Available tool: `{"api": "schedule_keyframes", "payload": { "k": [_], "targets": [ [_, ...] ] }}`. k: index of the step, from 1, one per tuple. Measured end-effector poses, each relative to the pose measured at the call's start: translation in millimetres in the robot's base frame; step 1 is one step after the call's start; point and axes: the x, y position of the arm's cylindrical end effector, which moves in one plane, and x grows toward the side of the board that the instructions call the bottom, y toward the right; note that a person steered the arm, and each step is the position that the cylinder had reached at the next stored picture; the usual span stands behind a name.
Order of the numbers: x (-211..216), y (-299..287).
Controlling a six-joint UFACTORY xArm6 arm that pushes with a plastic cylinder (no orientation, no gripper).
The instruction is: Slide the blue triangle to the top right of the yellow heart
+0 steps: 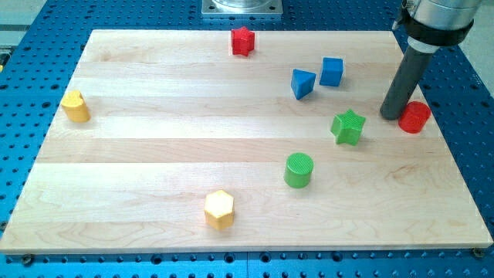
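Observation:
The blue triangle [302,83] lies in the upper right part of the wooden board, just left of a blue cube [332,71]. The yellow heart [76,106] sits far away at the board's left edge. My tip [392,116] rests on the board at the right side, touching or nearly touching the left side of a red cylinder [414,117]. The tip is well to the right of the blue triangle and slightly lower in the view.
A green star [348,127] lies left of the tip, below the triangle. A green cylinder [299,170] sits lower down, a yellow hexagon [219,209] near the bottom edge, a red star [242,41] at the top edge. Blue perforated table [31,46] surrounds the board.

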Motion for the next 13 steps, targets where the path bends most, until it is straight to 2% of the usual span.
{"api": "schedule_keyframes", "payload": {
  "k": [4,5,7,8,9,11,12,13],
  "targets": [
    [-23,3],
    [-17,-23],
    [-19,-107],
    [-40,-104],
    [-61,-145],
    [-108,-277],
    [-112,-336],
    [-130,-336]
  ]
}}
